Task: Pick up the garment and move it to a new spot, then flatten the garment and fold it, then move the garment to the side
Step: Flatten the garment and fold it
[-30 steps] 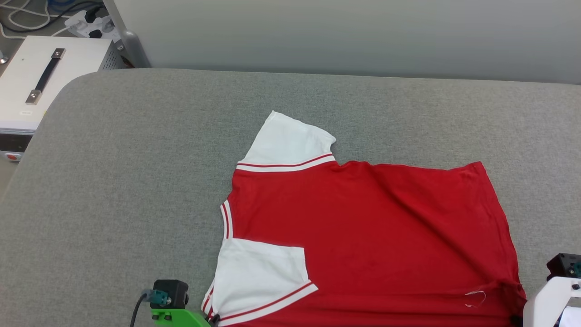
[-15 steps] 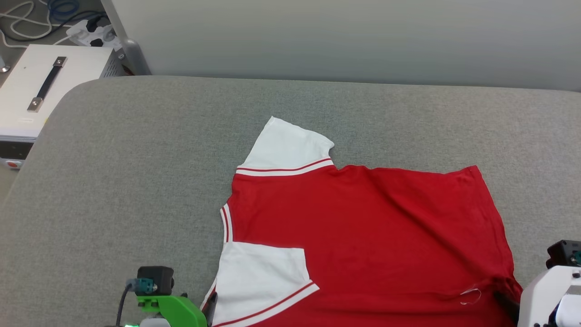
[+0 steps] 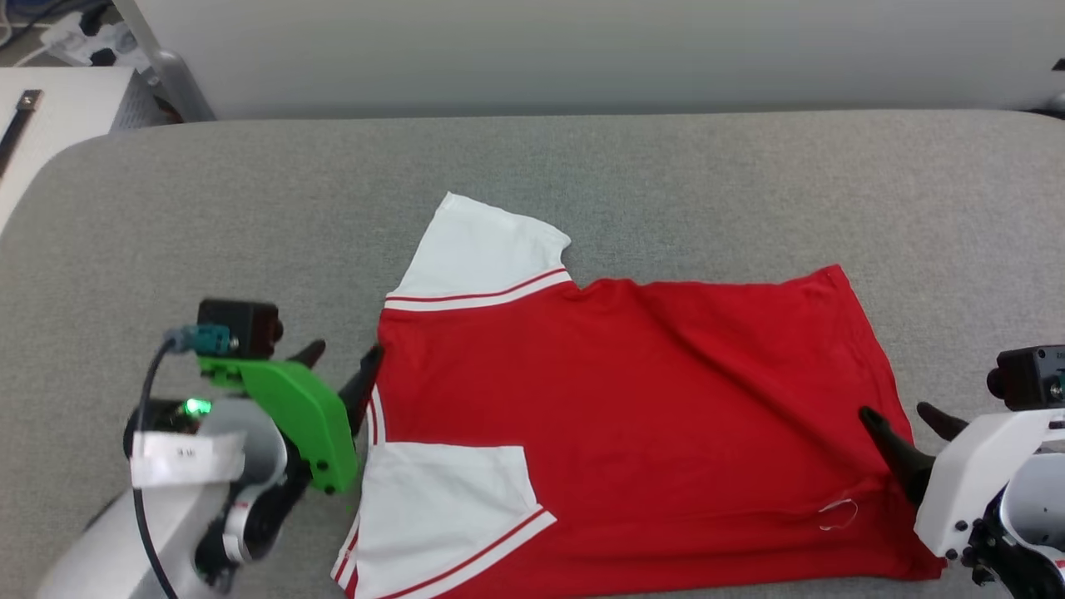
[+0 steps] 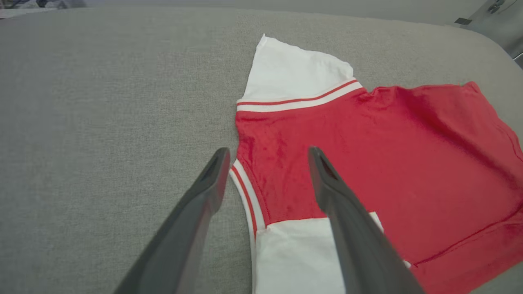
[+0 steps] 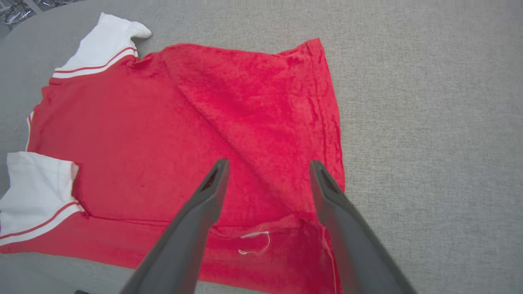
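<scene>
Under the garment (image 3: 632, 416) a grey table (image 3: 250, 208) spreads wide on every side, so the garment lies flat and mostly smooth, with shallow creases across its red body. Its collar (image 3: 374, 416) end points to the robot's left and its hem to the right. The far sleeve (image 3: 478, 249) sticks out white beyond the garment's far edge, while the near sleeve (image 3: 441, 491) lies folded onto the red body. A loose white thread (image 3: 836, 514) curls near the garment's near hem corner. At the collar end the left gripper (image 3: 345, 351) has its fingers spread wide, one over the red cloth, one just off it, holding nothing. At the hem end the right gripper (image 3: 894, 410) is likewise spread wide and empty above the near hem corner. Neither gripper touches the cloth.
</scene>
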